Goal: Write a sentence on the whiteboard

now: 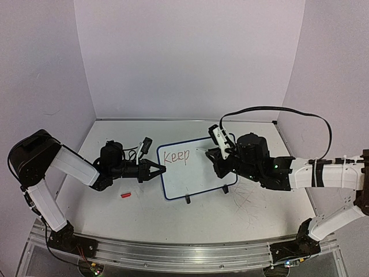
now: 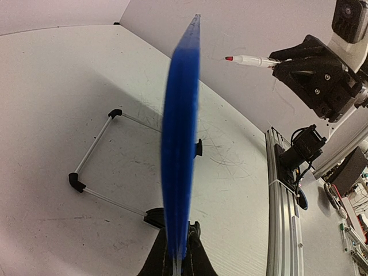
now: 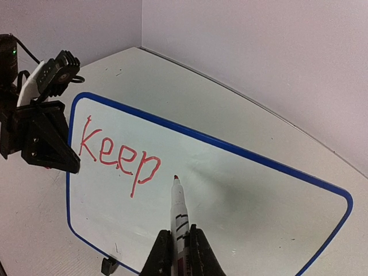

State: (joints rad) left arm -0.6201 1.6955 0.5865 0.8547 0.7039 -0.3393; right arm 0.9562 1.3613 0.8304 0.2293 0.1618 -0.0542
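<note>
Left hand [image 1: 154,169] is clamped on the left short edge of the board [image 1: 196,170], with my fingers [image 2: 156,261] pinching the blue rim. My right hand [image 1: 216,154] is closed around a marker [image 3: 179,215].

I work on a white surface [image 1: 144,219] covered in grey scratches. Pale walls [image 1: 190,57] close it in at the back and on both sides, and a metal rail [image 1: 173,249] runs along the near edge.

A small red piece [image 1: 125,195] lies on the surface near my left hand, apart from the board. Two black feet [image 1: 187,200] sit under the board's near edge. From them a thin wire frame [image 2: 92,155] with black corners stretches out flat on the surface. My left hand covers the rim just beside the K.

The board stands mid-surface between my arms, leaning back so its face shows from above. Its long axis runs from my left hand toward my right. The writing [image 3: 115,158] is red, reads "Keep", and sits at the upper left. The marker's long axis points at the face, its red tip just past the p. The left wrist view shows the tip apart from the board.
</note>
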